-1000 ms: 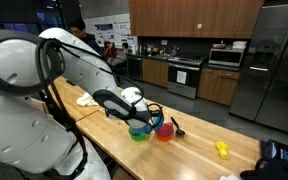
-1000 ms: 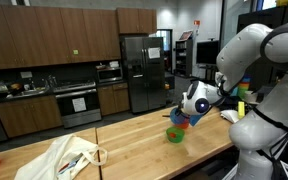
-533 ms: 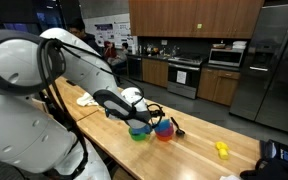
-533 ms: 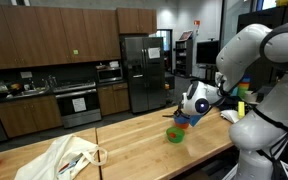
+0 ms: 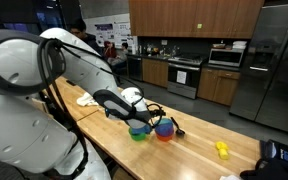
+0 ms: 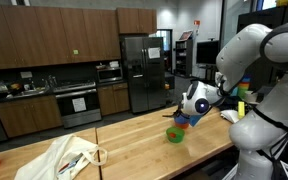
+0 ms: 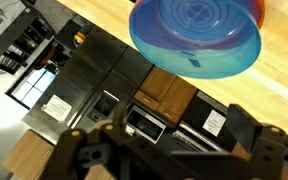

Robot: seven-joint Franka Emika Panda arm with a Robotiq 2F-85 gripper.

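Blue bowl (image 7: 196,35) inside red bowl (image 5: 166,133), green bowl (image 5: 137,133) alongside, fingers (image 7: 256,148) wide apart.

This is a kitchen: dark wood cabinets (image 6: 44,38), a steel fridge (image 6: 139,72), a range (image 5: 184,76) and a microwave (image 5: 225,57) line the far wall, with a butcher-block counter (image 6: 134,152) near.

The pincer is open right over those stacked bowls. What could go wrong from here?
The open pincer hangs close above the blue bowl, nested in the red bowl; a sideways move might catch the rim and tip the stack. The green bowl stands right beside them, so a nudge could shove it too.
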